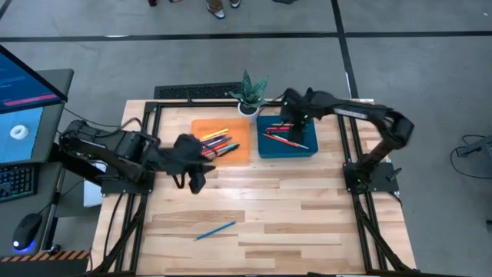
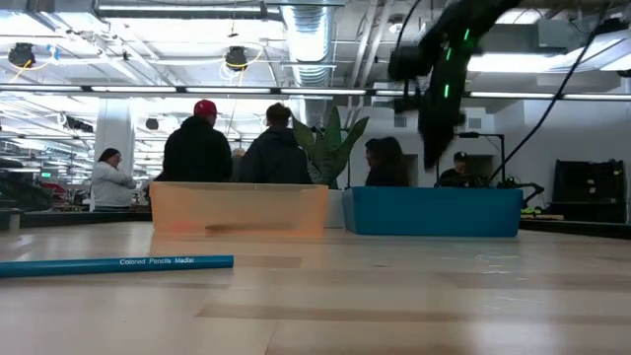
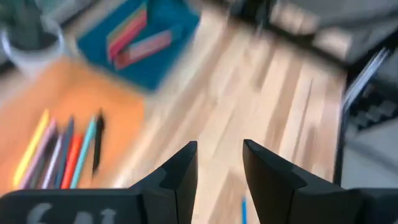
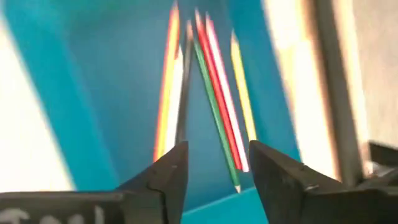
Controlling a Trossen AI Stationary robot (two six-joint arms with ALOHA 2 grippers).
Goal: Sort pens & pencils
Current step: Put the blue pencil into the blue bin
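Note:
One blue pencil (image 1: 214,229) lies alone on the wooden table near its near edge; it also shows in the low view (image 2: 116,263). Several pens lie in the orange tray (image 1: 198,131), (image 3: 68,149). Several pencils (image 4: 214,93) lie in the blue tray (image 1: 286,147). My left gripper (image 1: 197,183) (image 3: 219,168) is open, above the table just near of the orange tray, holding nothing. My right gripper (image 1: 292,123) (image 4: 214,168) is open above the blue tray, its fingers over the pencils and touching none.
A small potted plant (image 1: 250,96) stands at the far edge between the two trays. The trays sit side by side at the far middle of the table. Bare wood stretches across the near half around the lone pencil. People stand in the room beyond (image 2: 237,148).

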